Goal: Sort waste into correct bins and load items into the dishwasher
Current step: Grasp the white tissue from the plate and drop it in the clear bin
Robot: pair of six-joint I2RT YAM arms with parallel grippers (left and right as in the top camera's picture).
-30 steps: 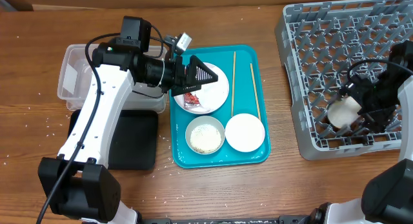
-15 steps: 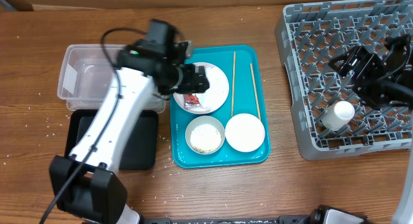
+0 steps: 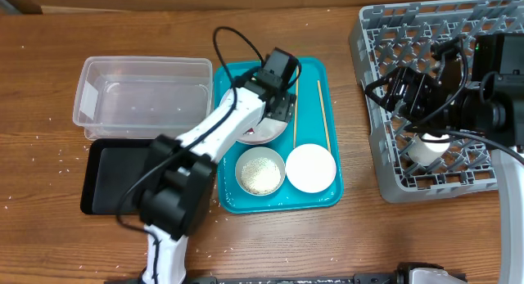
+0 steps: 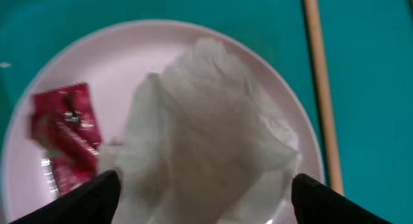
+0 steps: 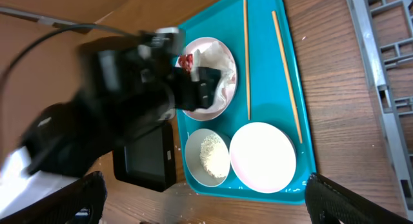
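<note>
The white plate [image 4: 161,43] on the teal tray holds a crumpled white tissue wad [image 4: 206,121] and a red wrapper [image 4: 64,140]. My left gripper [image 4: 205,192] is open just above the tissue, one finger on each side; in the overhead view it [image 3: 274,110] hangs over the plate [image 3: 252,137]. Two chopsticks [image 3: 296,92] [image 3: 322,112] lie on the tray. A grey-green bowl [image 3: 260,171] holds rice grains beside a white bowl [image 3: 311,168]. My right gripper [image 3: 405,94] is open and empty above the grey dish rack [image 3: 385,38], and its wrist view looks down on the tray.
The clear tub [image 3: 143,100] and the black tray [image 3: 115,176] stand left of the teal tray [image 3: 327,198]. A white cup [image 3: 426,149] rests in the dish rack. Rice grains are in the bowl on the teal tray.
My left arm came down to just above the plate. My right gripper stayed open and rose up and left.
</note>
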